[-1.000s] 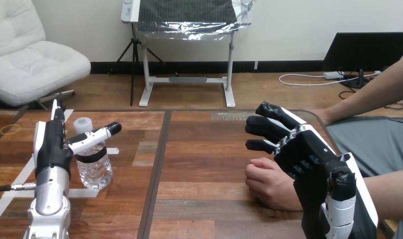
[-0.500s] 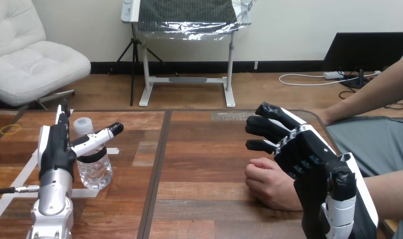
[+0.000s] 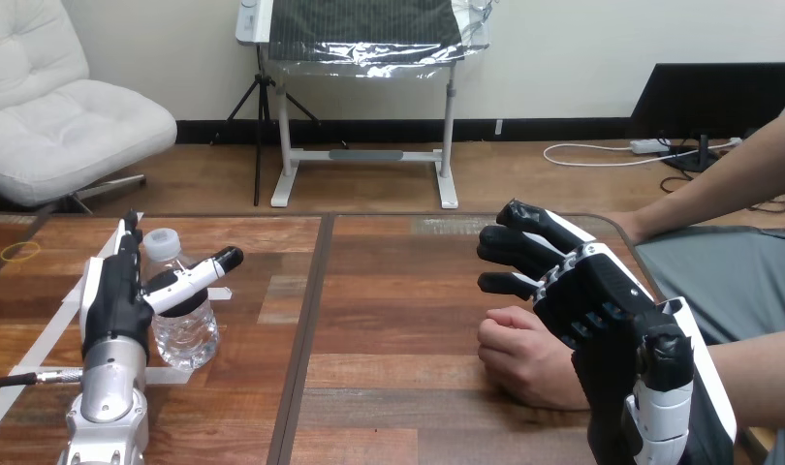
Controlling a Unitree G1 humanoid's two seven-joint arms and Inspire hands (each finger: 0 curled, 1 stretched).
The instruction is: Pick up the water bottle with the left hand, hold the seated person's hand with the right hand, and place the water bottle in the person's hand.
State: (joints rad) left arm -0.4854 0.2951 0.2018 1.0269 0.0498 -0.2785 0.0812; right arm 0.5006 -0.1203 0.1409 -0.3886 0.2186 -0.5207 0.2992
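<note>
From my console I saw the wooden table (image 3: 389,320) run across the whole view. The right hand (image 3: 602,300) was the biggest thing on it, raised at the right. Its fingers (image 3: 510,244) were loosely bent, spread and closed on nothing. Just beneath and beside it, the person's hand (image 3: 524,354) rested on the table as a fist. I could not tell whether the two touched. At the left, the left hand (image 3: 112,295) stood on edge, fingers straight and thumb (image 3: 190,274) stretched across the front of the water bottle (image 3: 185,329), not clamped on it. The bottle stood upright between thumb and fingers, on a strip of white tape (image 3: 168,375).
</note>
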